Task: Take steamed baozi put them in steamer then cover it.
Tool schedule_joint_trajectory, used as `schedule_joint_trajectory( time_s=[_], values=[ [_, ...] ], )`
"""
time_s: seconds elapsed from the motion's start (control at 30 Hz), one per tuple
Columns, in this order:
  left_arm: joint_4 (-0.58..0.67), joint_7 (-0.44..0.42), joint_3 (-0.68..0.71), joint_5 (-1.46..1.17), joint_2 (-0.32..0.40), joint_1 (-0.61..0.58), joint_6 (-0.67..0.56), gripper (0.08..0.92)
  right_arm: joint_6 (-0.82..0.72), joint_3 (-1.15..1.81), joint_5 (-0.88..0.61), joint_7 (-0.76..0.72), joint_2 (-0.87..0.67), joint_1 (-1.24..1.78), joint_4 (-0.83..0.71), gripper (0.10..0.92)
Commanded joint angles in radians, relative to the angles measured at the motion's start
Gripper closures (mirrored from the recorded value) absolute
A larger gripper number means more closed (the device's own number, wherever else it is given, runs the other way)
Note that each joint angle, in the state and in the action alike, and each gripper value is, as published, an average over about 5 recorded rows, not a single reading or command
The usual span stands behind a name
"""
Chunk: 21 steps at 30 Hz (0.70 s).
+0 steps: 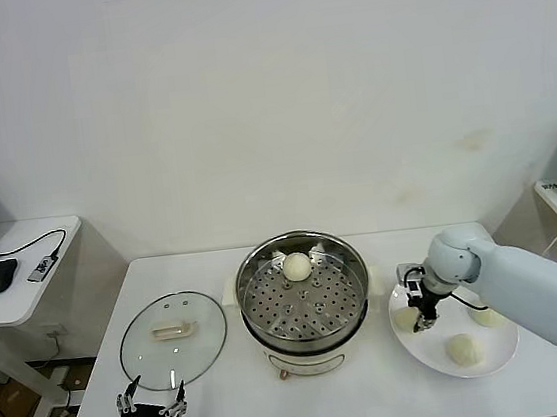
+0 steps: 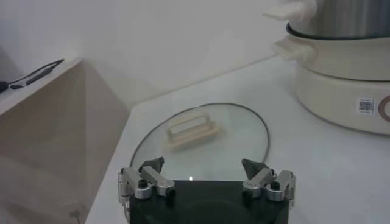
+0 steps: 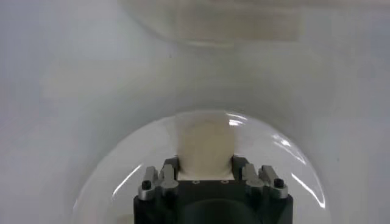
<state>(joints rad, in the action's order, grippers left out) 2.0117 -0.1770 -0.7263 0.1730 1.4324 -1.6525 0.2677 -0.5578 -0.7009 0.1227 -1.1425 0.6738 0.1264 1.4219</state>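
The right gripper (image 1: 419,319) has its jaws closed around a bun (image 3: 204,149) on the white plate (image 1: 430,347), the left gripper (image 1: 152,402) hangs wide open near the glass lid (image 1: 173,338), and one bun (image 1: 296,265) sits in the steamer (image 1: 304,301)

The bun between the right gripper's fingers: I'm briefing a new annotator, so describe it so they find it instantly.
Start at the round shiny steel steamer basket mid-table, then look to its right at the flat white plate holding three cream-white dough buns. The wanted bun lies at the plate's edge nearest the steamer, with the right gripper closed around it; the other two lie free.
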Motion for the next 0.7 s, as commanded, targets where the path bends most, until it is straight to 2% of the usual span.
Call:
schedule_joint_trajectory(
  time_s=[0.03, 0.2, 0.37, 0.7],
  values=[
    [0.000, -0.001, 0.001, 0.001, -0.001, 0.003, 0.000, 0.177, -0.022, -0.089, -0.130, -0.049, -0.114, -0.199, 0.089, 0.497],
    [0.003, -0.003, 0.007, 0.003, -0.002, 0.018, 0.003, 0.177, -0.040, -0.336, -0.298, -0.125, -0.142, -0.572, 0.159, 0.498],
    [0.014, -0.003, 0.006, 0.001, -0.003, 0.028, 0.009, 0.177, -0.061, -0.499, -0.432, -0.173, -0.042, -0.845, 0.147, 0.499],
    [0.052, -0.004, -0.003, -0.007, -0.004, 0.021, 0.010, 0.177, -0.112, -0.522, -0.555, -0.181, 0.313, -0.883, 0.002, 0.499]
  ],
)
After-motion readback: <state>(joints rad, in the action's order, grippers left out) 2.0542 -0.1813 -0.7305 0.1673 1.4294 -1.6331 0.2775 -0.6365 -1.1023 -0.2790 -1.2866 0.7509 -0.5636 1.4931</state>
